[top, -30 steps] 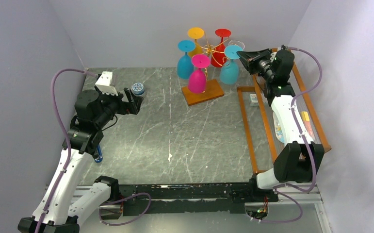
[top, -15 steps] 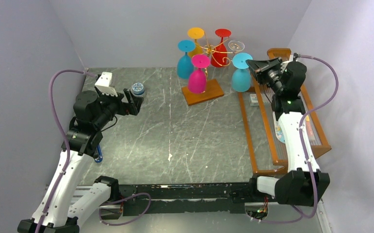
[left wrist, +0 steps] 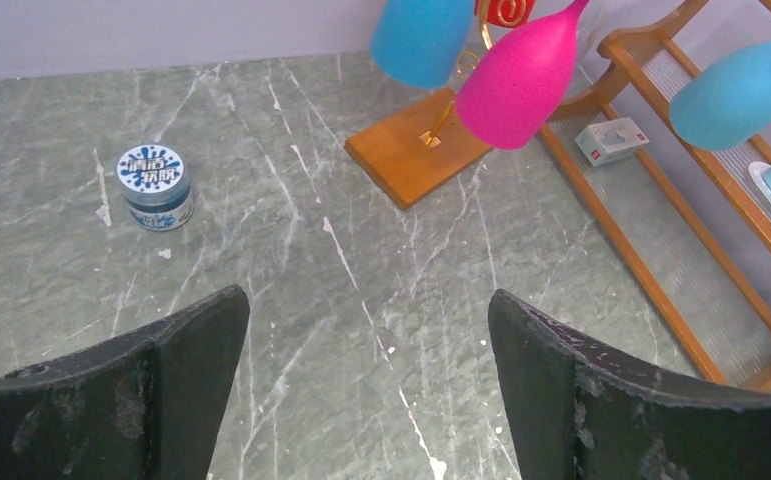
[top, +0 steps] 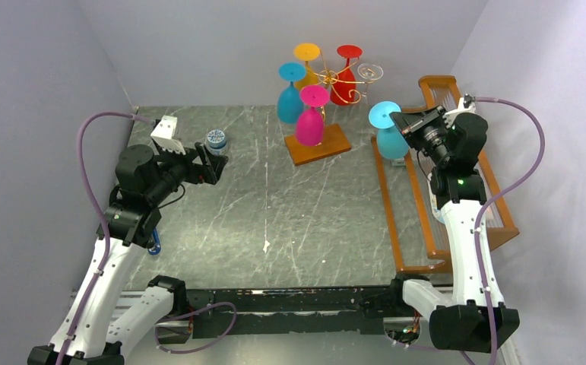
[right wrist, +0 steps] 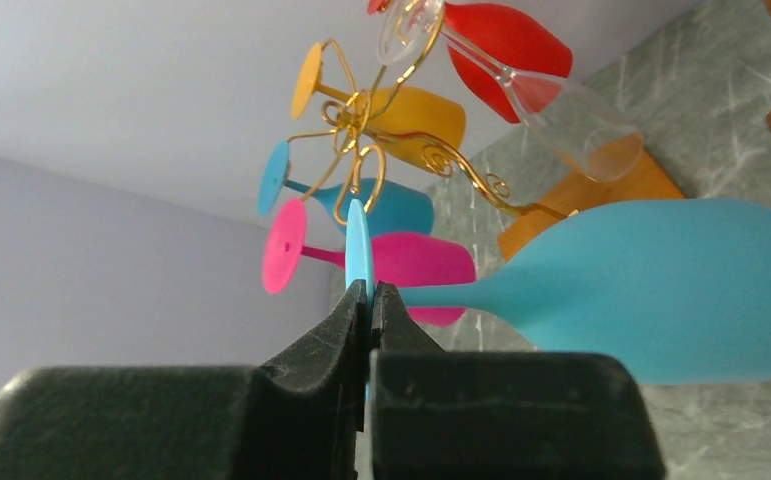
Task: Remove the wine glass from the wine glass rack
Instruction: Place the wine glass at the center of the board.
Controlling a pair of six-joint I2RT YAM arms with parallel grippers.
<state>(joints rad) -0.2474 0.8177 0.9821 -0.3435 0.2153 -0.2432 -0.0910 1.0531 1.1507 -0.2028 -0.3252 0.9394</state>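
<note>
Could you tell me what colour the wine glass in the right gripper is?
The wine glass is light blue; the right wrist view shows it best.

Dark blue Chinese characters on a white face mark the jar lid; print on the box is illegible.

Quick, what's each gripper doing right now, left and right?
Left gripper: open, holding nothing.
Right gripper: shut on the light blue wine glass, pinching its foot.

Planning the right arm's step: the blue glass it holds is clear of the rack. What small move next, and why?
Probably lower it toward the table: the right gripper pinches the blue glass by its foot, clear of the wine glass rack.
</note>
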